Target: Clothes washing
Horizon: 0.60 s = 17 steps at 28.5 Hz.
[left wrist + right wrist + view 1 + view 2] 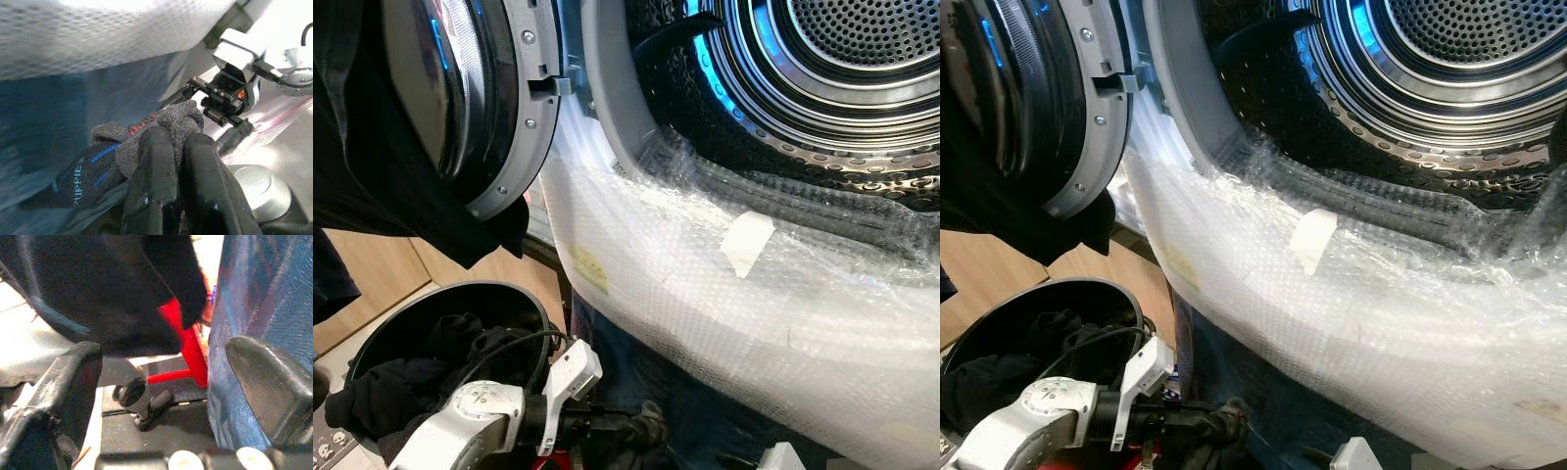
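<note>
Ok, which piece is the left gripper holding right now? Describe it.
Below the bubble-wrapped washer front, beside the black laundry bucket, the left gripper is shut on a dark sock. It's grey-black knit with blue stripes, a red band and lettering.

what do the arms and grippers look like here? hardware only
Left arm: silver-grey rounded casing with bolt holes, white bracket at the wrist, black cable looping above. Left gripper: two thick glossy black fingers. Right gripper: wide black scuffed fingers, screws at the base.
</note>
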Available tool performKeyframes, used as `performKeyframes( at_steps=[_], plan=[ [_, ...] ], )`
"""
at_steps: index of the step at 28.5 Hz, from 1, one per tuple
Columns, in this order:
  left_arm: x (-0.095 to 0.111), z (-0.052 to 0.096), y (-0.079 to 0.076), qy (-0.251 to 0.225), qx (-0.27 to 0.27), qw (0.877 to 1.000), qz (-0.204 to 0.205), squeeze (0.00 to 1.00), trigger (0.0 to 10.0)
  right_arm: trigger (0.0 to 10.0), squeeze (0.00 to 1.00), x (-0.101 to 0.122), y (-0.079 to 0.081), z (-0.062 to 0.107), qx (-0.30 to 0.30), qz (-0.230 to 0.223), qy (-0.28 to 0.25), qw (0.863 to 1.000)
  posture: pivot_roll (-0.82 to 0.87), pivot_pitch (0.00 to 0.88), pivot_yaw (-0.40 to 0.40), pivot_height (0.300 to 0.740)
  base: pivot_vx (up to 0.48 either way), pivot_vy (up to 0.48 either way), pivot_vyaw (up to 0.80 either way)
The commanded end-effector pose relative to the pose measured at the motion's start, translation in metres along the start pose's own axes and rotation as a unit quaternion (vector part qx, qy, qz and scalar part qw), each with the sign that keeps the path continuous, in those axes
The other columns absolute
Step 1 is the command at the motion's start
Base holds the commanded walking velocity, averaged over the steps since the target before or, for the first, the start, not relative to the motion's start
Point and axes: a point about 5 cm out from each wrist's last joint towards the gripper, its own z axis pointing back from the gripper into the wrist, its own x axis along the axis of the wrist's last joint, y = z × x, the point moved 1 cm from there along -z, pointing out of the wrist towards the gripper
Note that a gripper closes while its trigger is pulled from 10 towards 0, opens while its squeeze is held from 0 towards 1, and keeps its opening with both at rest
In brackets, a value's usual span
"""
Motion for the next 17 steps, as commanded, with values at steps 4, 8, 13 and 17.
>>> performKeyframes(
  at_steps=[4,8,13,17],
  plan=[
    [0.005,-0.009,0.001,-0.009,-0.009,1.000,-0.008,0.00,0.0,10.0,0.00,0.005,0.006,0.002,0.024,-0.015,-0.006,1.000,-0.02,0.023,-0.006,0.740,0.000,0.000,0.00],
    [-0.004,-0.019,0.000,0.009,-0.022,1.000,-0.013,0.00,0.0,10.0,0.00,0.017,0.011,0.002,0.056,-0.028,-0.030,0.998,-0.02,0.003,-0.012,0.740,0.000,0.000,0.00],
    [-0.003,-0.024,0.001,0.003,-0.019,1.000,-0.013,0.00,0.0,10.0,0.00,0.016,0.022,-0.003,0.097,-0.029,-0.012,0.995,-0.02,0.000,-0.017,0.740,0.000,0.000,0.00],
    [-0.004,-0.025,0.001,0.003,-0.018,1.000,-0.013,0.00,0.0,10.0,0.00,0.015,0.027,-0.005,0.116,-0.032,-0.001,0.993,-0.01,0.000,-0.019,0.740,0.000,0.000,0.00]
  ],
)
